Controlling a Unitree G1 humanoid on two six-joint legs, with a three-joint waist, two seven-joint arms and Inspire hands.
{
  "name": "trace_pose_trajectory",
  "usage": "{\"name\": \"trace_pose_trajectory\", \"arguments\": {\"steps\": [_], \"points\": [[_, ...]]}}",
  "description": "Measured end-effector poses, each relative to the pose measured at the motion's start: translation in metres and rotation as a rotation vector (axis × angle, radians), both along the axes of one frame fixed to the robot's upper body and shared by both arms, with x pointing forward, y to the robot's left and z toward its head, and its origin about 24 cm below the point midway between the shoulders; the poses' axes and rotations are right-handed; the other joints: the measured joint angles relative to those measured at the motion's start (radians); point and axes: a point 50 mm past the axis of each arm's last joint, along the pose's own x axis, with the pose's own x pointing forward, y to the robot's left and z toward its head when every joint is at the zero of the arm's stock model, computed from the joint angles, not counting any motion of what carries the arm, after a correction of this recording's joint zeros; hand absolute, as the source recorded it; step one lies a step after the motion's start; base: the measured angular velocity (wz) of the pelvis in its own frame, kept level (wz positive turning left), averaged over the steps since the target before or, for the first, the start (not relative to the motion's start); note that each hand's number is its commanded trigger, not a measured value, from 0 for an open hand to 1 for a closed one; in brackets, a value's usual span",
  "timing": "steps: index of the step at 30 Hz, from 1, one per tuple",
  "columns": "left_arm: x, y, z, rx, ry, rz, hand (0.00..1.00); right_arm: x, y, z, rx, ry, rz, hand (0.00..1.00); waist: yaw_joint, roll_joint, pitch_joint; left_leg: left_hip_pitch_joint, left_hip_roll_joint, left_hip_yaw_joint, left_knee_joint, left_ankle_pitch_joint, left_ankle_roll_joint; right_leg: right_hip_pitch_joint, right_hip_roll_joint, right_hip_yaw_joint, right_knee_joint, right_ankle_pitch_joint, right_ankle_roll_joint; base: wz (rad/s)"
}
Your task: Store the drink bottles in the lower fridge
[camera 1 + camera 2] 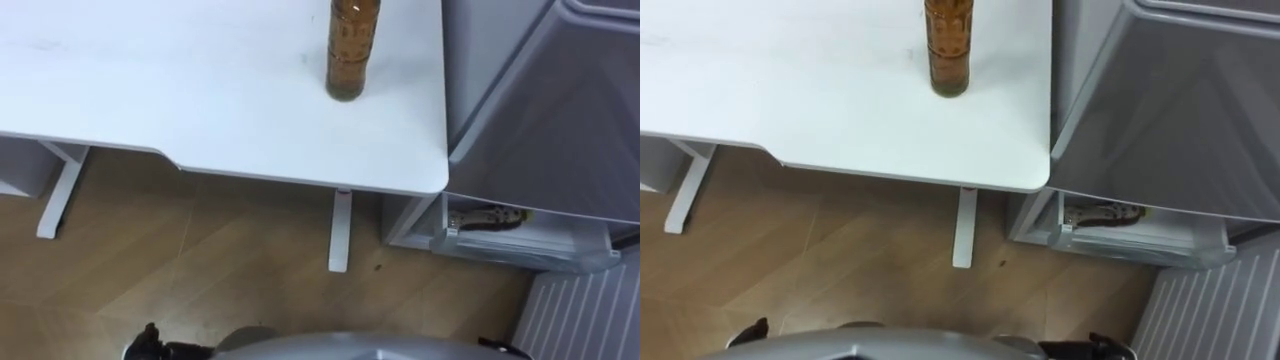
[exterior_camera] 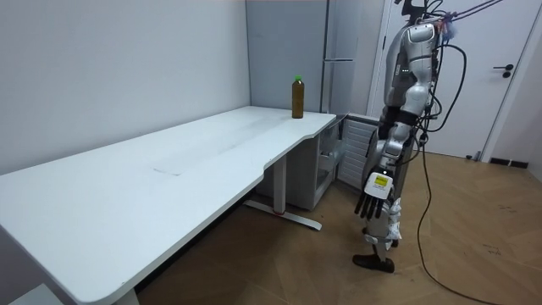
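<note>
Before the desk's rounded corner we stand on open floor, with the lower fridge open at our right. The bottle stands upright near the desk's right edge. Our left hand hangs by our side, fingers loosely straight, holding nothing.

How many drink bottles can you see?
1. The bottle stands upright on the table, near its corner by the fridge. More may be hidden inside the fridge.
</note>
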Motion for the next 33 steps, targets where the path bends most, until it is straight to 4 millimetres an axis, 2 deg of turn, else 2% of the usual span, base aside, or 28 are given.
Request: {"name": "trace_pose_trajectory", "arguments": {"steps": [4, 7, 8, 13, 17, 20, 24, 28, 31, 33], "points": [[0.001, -0.001, 0.0, -0.021, -0.021, 0.072, 0.0, -0.001, 0.001, 0.0, 0.0, 0.003, 0.003, 0.0, -0.009, 0.002, 0.0018, 0.005, 0.001, 0.0, 0.001, 0.0, 0.0, 0.007, 0.002, 0.002, -0.007, 0.001, 0.001, 0.0], [-0.005, 0.001, 0.0, -0.039, -0.046, 0.208, 0.0, -0.002, 0.0, 0.0, -0.001, 0.007, -0.007, 0.0, -0.012, 0.004, 0.0042, 0.021, 0.001, 0.0, -0.009, -0.001, -0.001, 0.017, 0.002, 0.002, -0.007, 0.001, 0.001, -0.01], [-0.006, 0.003, 0.0, -0.031, -0.059, 0.275, 0.0, -0.006, 0.0, 0.0, 0.001, 0.012, -0.026, 0.0, -0.011, 0.003, 0.0058, 0.033, 0.0, 0.001, -0.014, -0.001, 0.0, 0.025, 0.002, 0.006, -0.008, 0.001, 0.001, -0.05], [-0.008, 0.011, 0.003, 0.026, -0.116, 0.546, 0.0, -0.009, -0.001, 0.0, 0.0, 0.02, -0.056, 0.0, -0.006, 0.007, 0.0044, 0.056, 0.0, 0.0, -0.021, -0.001, 0.0, 0.039, 0.002, 0.015, -0.008, 0.001, 0.001, -0.02], [0.002, 0.026, 0.013, 0.115, -0.196, 0.776, 0.0, -0.008, -0.005, 0.001, -0.02, 0.015, -0.078, 0.0, -0.001, 0.012, 0.0021, 0.073, 0.0, -0.003, -0.02, 0.0, -0.001, 0.053, 0.003, 0.012, -0.008, 0.001, 0.001, 0.01], [0.026, 0.047, 0.034, 0.239, -0.344, 0.859, 0.0, -0.007, -0.008, 0.002, -0.041, 0.005, -0.093, 0.0, 0.018, 0.014, -0.0001, 0.08, 0.0, 0.0, -0.03, 0.002, -0.003, 0.053, 0.004, 0.018, -0.007, 0.001, 0.001, -0.05], [0.058, 0.063, 0.07, 0.386, -0.556, 0.908, 0.0, -0.007, -0.008, 0.002, -0.045, 0.0, -0.094, 0.0, 0.015, 0.015, -0.0035, 0.077, -0.001, -0.004, -0.029, 0.002, -0.003, 0.056, 0.004, 0.015, -0.008, 0.001, 0.001, 0.01], [0.079, 0.068, 0.103, 0.507, -0.721, 0.906, 0.0, -0.007, -0.009, 0.002, -0.064, -0.001, -0.077, 0.0, 0.017, 0.014, -0.0099, 0.072, -0.001, -0.004, -0.03, 0.002, -0.003, 0.05, 0.005, 0.015, -0.007, 0.001, 0.001, -0.01], [0.095, 0.068, 0.135, 0.614, -0.881, 0.835, 0.0, -0.006, -0.007, 0.002, -0.071, -0.023, -0.059, 0.0, 0.015, 0.013, -0.0101, 0.08, -0.002, -0.011, -0.028, 0.002, -0.003, 0.053, 0.005, 0.015, -0.011, 0.001, 0.001, 0.03], [0.109, 0.066, 0.166, 0.666, -1.053, 0.775, 0.0, -0.011, -0.008, 0.002, -0.079, -0.033, -0.059, 0.0, 0.016, 0.017, -0.0099, 0.089, -0.004, -0.02, -0.027, 0.002, -0.003, 0.064, 0.004, 0.014, -0.011, 0.001, 0.001, 0.1]]}}
